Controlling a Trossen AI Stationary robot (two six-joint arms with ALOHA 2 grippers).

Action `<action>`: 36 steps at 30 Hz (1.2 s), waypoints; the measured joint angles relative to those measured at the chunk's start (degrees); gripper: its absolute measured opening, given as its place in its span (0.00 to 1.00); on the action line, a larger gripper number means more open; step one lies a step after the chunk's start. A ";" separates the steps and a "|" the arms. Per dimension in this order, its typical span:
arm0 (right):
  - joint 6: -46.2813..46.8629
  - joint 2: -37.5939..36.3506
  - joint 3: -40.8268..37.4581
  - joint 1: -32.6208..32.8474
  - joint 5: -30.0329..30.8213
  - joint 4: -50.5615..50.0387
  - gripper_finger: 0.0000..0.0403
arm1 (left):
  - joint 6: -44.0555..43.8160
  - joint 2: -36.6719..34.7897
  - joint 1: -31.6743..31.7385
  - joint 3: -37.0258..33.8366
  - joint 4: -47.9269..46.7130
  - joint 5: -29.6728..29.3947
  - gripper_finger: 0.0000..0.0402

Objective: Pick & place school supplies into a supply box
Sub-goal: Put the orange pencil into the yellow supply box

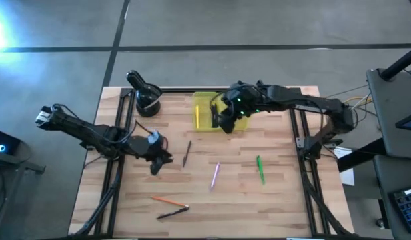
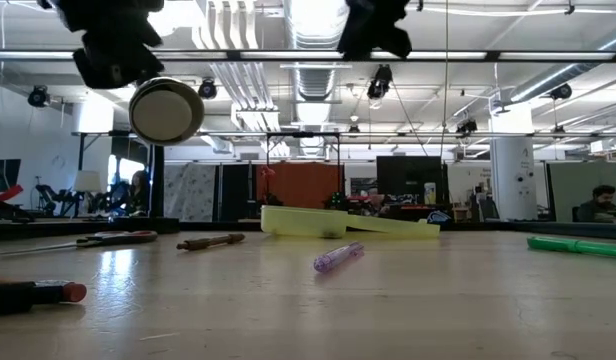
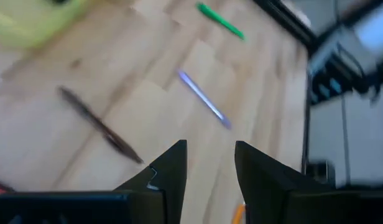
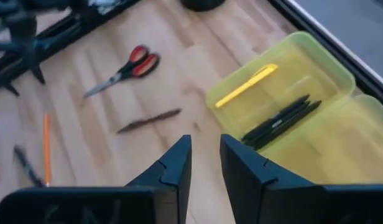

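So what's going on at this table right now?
Two robot arms are tidying pens into a yellow box. The box already holds a yellow pen and a few black ones. The right gripper hovers empty beside it. The left gripper, open and empty, hangs over a brown pen and a purple one. Scissors lie loose.

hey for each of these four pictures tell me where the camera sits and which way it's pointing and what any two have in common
High: overhead, looking straight down; both arms, yellow box.
Low: table height, level toward the room; arm parts hang at top.
Left wrist: past the open left gripper at a purple pen, green pen, brown pencil.
Right wrist: past the open right gripper at box, scissors.
Shared: purple pen in high, low, left wrist.
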 joint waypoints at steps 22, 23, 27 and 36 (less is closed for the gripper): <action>7.19 -10.24 -13.52 3.99 0.59 -8.49 0.16 | 3.61 20.30 -21.64 1.03 -0.04 0.11 0.21; 7.67 -10.54 -14.08 3.97 0.56 -8.48 0.16 | 4.00 21.27 -21.77 1.44 0.07 0.38 0.21; 9.24 -11.42 -15.85 3.97 0.57 -8.48 0.15 | 6.31 24.98 -22.35 3.20 0.30 1.59 0.21; 10.08 -13.40 -17.92 3.97 0.52 -7.99 0.16 | 6.23 31.74 -24.01 3.85 1.04 1.84 0.21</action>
